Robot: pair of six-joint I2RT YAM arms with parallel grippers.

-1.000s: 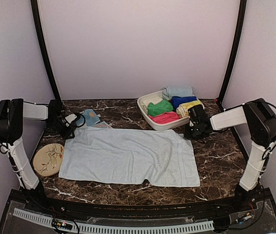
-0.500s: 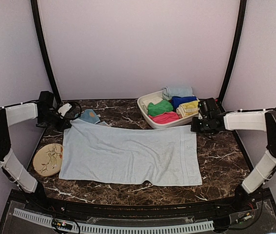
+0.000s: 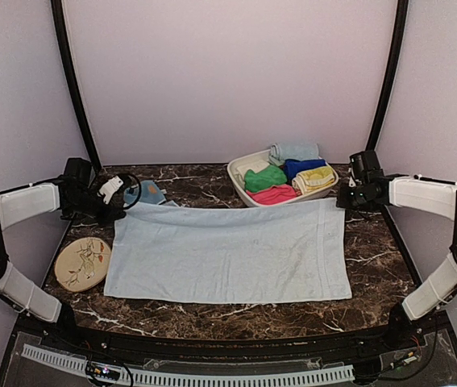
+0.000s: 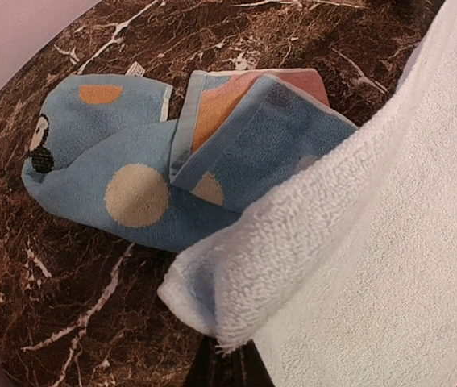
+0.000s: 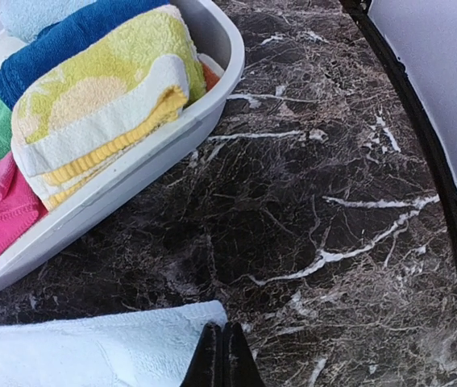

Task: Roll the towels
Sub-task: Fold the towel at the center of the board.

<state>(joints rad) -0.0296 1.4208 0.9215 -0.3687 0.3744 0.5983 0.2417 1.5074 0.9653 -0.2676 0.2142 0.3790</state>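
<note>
We see the pale blue towel (image 3: 228, 254) spread open and nearly flat across the middle of the dark marble bench (image 3: 377, 278), its long edges running left to right. The left pincer (image 4: 226, 367) is closed on the towel's far left corner, where a bunched fold of the cloth is nipped between its fingertips and lifted a little off the bench. The right pincer (image 5: 222, 355) has its fingertips pressed tight together at the far right corner. The tip of the cloth runs in to them, so we take it as gripped there too. The far edge hangs between the two grips.

The spotted blue towel (image 4: 131, 177) lies crumpled on the bench just behind the left corner, partly under the raised cloth, with an orange patch showing on a folded-over part.

A white tub (image 3: 236, 173) with rolled towels sits at the far side, near the right pincer. A round plate (image 3: 83, 264) lies just beside the towel's left edge.
</note>
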